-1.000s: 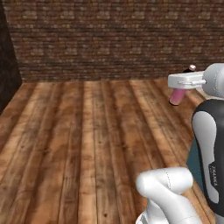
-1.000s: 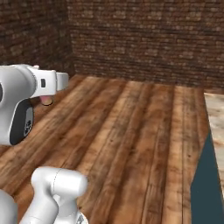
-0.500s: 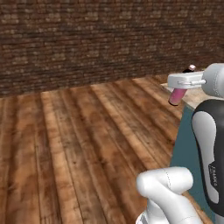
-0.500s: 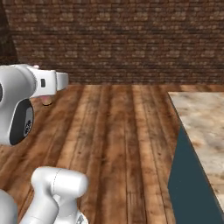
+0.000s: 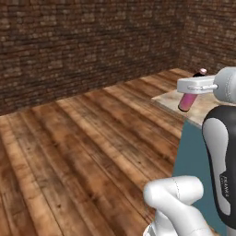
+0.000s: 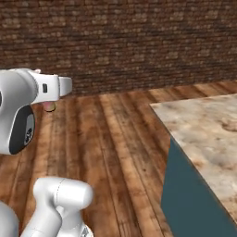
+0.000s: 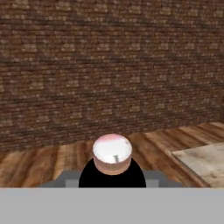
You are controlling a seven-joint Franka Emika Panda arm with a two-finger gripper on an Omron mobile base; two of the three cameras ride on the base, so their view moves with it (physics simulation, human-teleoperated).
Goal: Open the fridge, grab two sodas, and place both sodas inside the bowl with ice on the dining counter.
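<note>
My gripper (image 5: pixel 194 85) is shut on a slim pink-red soda bottle (image 5: pixel 186 102), whose dark neck and pale cap (image 5: pixel 201 72) stick out above the hand. From the right base view the gripper (image 6: pixel 52 89) sits at the left, and the bottle's pink end (image 6: pixel 48 107) pokes out below it. In the hand view the bottle's round pale cap (image 7: pixel 112 152) faces the camera between the fingertips. The dining counter (image 6: pixel 208 132), beige marbled stone on a teal base (image 5: pixel 193 154), lies to the right of the bottle. The fridge and the bowl are out of view.
A dark brick wall (image 7: pixel 109 65) stands ahead across a wide wooden plank floor (image 5: pixel 83 138). A second brick wall (image 5: pixel 209 32) meets it at the far right corner. The counter's near corner (image 7: pixel 203 159) shows low on the right in the hand view.
The whole scene has slid sideways as the base turned. The dining counter has come further into both base views. The bottle stays held in the same pose.
</note>
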